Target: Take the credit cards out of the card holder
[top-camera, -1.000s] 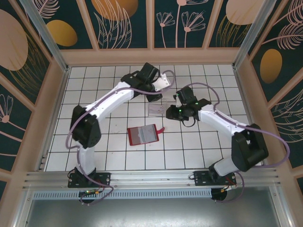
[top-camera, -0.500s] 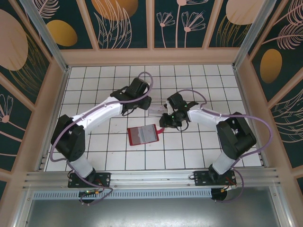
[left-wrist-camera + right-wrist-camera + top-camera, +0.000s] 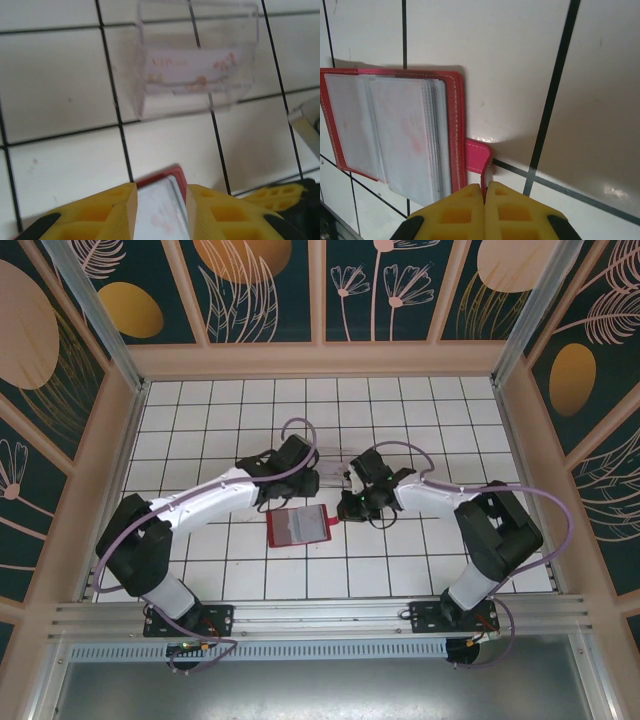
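The red card holder point(image 3: 300, 526) lay open on the tiled counter point(image 3: 400, 560), just beside the clear plastic stand point(image 3: 197, 75). The right tool point(image 3: 485, 192) was clenched on its small red tab point(image 3: 479, 155). The left tool point(image 3: 161, 191) hung released over the holder's far edge, its fingers parted.

Clear stand point(image 3: 197, 65) beyond parted tool point(image 3: 161, 194)

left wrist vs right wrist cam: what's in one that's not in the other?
Left wrist: the clear plastic stand with a pale card in it, beyond the open left gripper. Right wrist: the red tab pinched in the shut right gripper. Both: the red card holder on the white tiled table.
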Robot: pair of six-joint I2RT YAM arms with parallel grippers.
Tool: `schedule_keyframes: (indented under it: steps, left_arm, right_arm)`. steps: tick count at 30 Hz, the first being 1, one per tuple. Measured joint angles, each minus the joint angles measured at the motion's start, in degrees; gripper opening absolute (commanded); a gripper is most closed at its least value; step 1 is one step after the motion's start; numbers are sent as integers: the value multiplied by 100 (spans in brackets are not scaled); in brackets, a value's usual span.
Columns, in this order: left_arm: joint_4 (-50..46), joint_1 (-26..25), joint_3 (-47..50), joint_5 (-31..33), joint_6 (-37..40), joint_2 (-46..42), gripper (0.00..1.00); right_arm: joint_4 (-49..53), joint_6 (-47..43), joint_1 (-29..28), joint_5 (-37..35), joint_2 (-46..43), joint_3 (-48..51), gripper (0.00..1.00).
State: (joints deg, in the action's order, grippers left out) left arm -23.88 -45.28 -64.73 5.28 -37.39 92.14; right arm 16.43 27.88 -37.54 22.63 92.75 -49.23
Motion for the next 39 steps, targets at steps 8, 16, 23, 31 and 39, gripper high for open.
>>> schedule_keyframes:
  steps: [8, 16, 23, 31, 39]
  left_arm:
    - [-42, -623, 203, 31, -732, 280, 37]
    - [-330, -916, 205, 363, -1185, 861, 38]
    - [-476, -918, 208, 577, -1294, 929, 37]
    - [-457, -918, 345, 619, -1294, 1025, 38]
    - [-361, -918, 407, 791, -1397, 1029, 16]
  right_arm:
    - [-586, 848, -133, 2, -352, 595, 5]
    - [-909, 1244, -275, 20, -378, 743, 5]
    - [-933, 1303, -282, 20, -378, 743, 5]
    - [-931, 1300, -326, 15, -378, 739, 5]
    - [-894, 1300, -345, -4, -378, 719, 4]
